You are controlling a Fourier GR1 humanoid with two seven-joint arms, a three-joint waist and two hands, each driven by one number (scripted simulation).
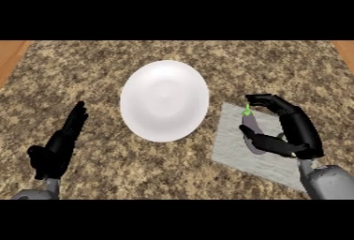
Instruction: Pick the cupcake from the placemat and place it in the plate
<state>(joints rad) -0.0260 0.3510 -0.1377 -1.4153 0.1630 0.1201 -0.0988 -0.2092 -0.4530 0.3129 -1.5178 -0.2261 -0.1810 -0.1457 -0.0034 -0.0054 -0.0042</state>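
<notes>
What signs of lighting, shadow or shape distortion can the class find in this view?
Head view: the white plate looks taller than wide, brightest near its centre with no hard glare; a soft dark shadow lies on the grey placemat beneath the purple object inside the right hand; the speckled counter is evenly lit.

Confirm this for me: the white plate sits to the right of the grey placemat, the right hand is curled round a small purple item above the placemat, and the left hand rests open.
One thing is wrong. In the head view the white plate sits to the left of the grey placemat, not the right. The rest holds: the right hand is curled round a small purple item above the placemat, and the left hand rests open.
</notes>
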